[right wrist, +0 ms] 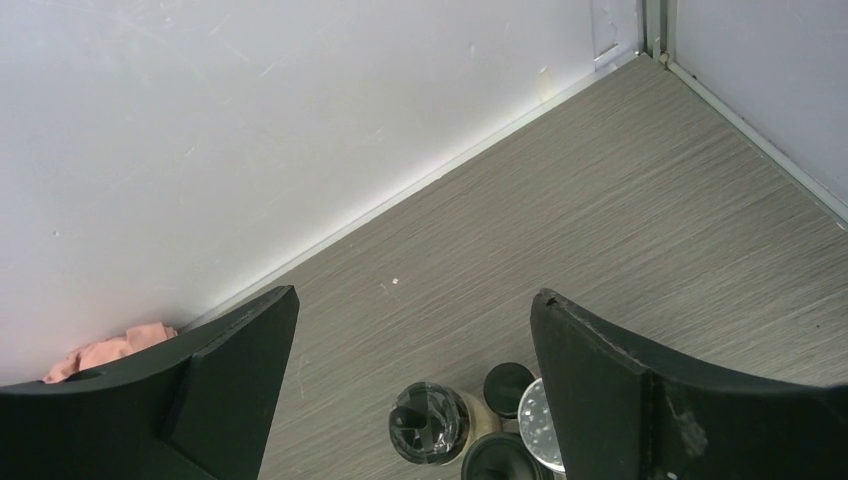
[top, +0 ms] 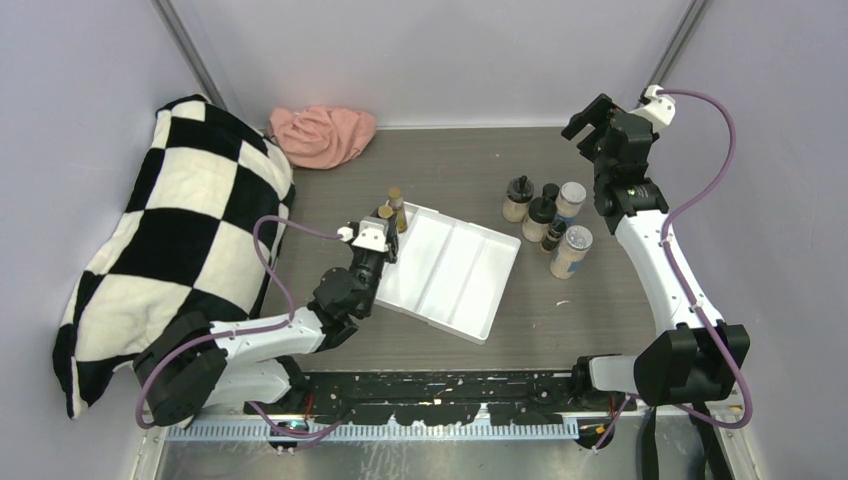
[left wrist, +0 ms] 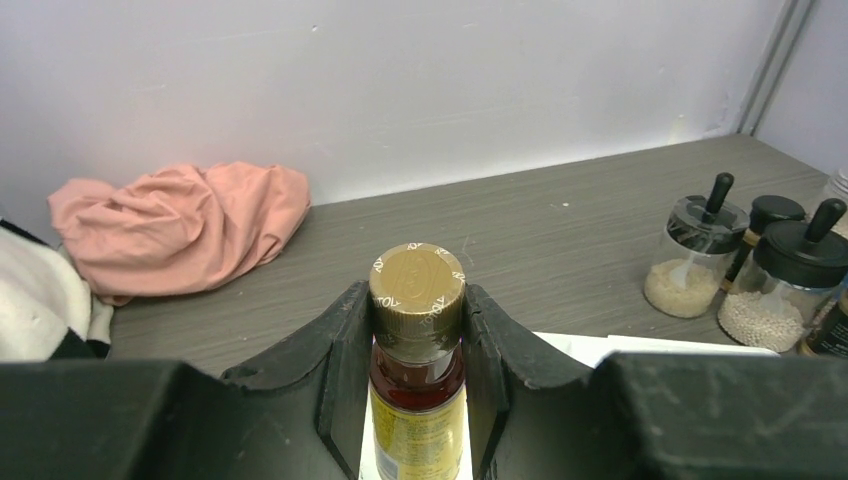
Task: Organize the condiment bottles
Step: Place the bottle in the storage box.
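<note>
My left tool [left wrist: 417,312] is clamped just under the cap of a slim yellow bottle with a gold-brown cap [left wrist: 417,285]. I hold it upright at the left edge of the white divided plastic tray [top: 470,300], presumably to seat it in a compartment. A matching bottle [top: 397,197] stands just beyond. Farther right on the grey table [top: 580,310], black-lidded jars [top: 517,198] and silver-lidded shakers [top: 570,250] cluster. My right tool [right wrist: 412,300] hangs above them, fingers wide apart, empty.

A crumpled pink cloth [top: 322,135] is seen by the back wall on the grey wood-grain table [top: 585,320] — just beside a black-and-white checkered fabric cushion [top: 180,230] at the left. A white plastic divided tray [top: 455,272] is set askew mid-table.
</note>
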You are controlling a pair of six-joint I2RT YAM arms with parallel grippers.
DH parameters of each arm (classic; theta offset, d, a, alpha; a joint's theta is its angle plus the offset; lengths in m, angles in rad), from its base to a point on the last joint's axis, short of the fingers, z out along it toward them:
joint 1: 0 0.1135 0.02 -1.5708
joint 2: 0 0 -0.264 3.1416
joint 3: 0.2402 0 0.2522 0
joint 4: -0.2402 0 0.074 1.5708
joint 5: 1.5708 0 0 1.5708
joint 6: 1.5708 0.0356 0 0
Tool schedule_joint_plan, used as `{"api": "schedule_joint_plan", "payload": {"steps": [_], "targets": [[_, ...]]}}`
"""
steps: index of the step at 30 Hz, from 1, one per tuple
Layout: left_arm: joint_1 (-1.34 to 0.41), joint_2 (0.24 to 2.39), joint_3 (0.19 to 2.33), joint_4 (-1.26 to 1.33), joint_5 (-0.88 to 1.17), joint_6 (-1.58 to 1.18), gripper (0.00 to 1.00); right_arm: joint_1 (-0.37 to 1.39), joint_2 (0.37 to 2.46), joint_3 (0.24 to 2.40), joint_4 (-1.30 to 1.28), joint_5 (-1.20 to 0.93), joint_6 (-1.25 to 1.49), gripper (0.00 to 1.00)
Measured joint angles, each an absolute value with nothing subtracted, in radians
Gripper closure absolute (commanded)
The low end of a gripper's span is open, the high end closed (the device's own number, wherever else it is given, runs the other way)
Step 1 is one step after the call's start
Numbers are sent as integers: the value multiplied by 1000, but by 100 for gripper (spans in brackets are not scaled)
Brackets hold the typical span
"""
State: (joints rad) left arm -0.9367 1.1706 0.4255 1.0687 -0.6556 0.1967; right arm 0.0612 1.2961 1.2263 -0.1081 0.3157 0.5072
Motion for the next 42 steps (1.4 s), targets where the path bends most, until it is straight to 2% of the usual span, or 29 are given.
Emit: {"api": "schedule_joint_plan", "payload": {"steps": [22, 42], "targets": [[-937, 1285, 352, 1280, -811, 194, 100, 61, 1312, 1213, -83, 301, 511, 9], [-890, 1394, 332, 1306, -876, 131, 100, 61, 1332, 1206, -74, 301, 511, 9]]}}
